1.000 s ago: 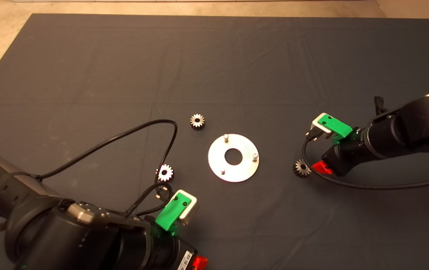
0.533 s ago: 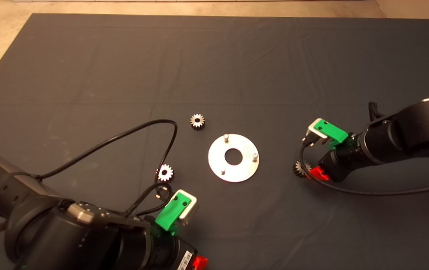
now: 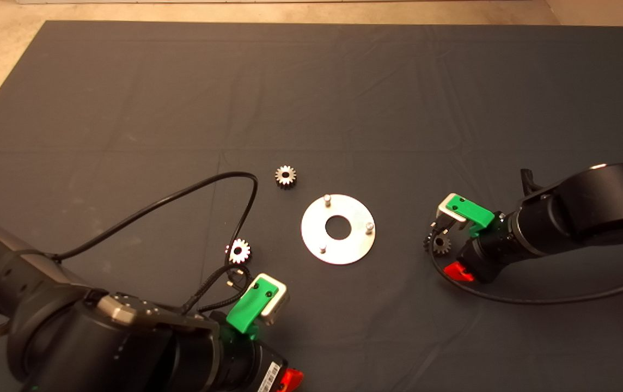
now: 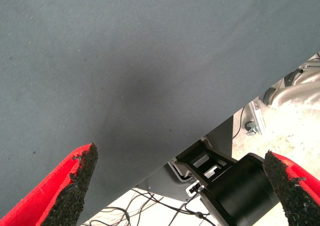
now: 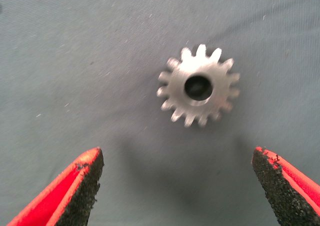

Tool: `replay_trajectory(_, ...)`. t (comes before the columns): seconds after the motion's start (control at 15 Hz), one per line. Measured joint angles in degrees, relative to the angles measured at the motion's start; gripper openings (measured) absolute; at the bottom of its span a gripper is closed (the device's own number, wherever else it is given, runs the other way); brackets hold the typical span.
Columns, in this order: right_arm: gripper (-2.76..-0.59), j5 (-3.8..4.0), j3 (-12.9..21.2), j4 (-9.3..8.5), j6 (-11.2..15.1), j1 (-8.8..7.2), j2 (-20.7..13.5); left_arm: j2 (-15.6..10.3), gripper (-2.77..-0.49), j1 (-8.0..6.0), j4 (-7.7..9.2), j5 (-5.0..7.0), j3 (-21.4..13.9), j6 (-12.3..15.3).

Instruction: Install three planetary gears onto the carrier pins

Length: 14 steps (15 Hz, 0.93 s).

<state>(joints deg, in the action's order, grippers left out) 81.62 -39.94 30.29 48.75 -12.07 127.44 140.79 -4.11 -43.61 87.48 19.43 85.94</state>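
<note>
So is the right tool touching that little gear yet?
Apart. The right wrist view shows the gear lying on the mat, clear of both open fingers of the right tool.

A dark mat [image 3: 344,81] covers the counter, its cloth faintly creased. On it lies a shiny ring-shaped disc [image 3: 352,247] bearing three upright pins [image 3: 327,200]. Three small gears lie flat on the mat, apart from the disc: one [image 3: 286,176] beyond it, one [image 3: 238,251] left, one [image 3: 441,244] right. A black cable [image 3: 181,193] loops across the cloth.
</note>
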Motion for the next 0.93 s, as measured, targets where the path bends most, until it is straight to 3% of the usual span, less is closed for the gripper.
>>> replay_trajectory(0.2,-1.15,-0.28,-1.43,0.02,-1.50,0.00,0.87,-0.02,-0.89,0.00,-0.15,0.00,0.00,0.00)
replay_trajectory(0.4,-1.15,0.00,-4.13,0.04,-3.13,0.01,0.97,-0.02,-0.89,0.00,-0.33,0.00,0.00,0.00)
replay_trajectory(0.93,-1.15,-0.04,-7.51,0.02,-3.74,0.02,4.76,-0.18,-0.89,0.00,-0.71,0.00,0.00,0.00)
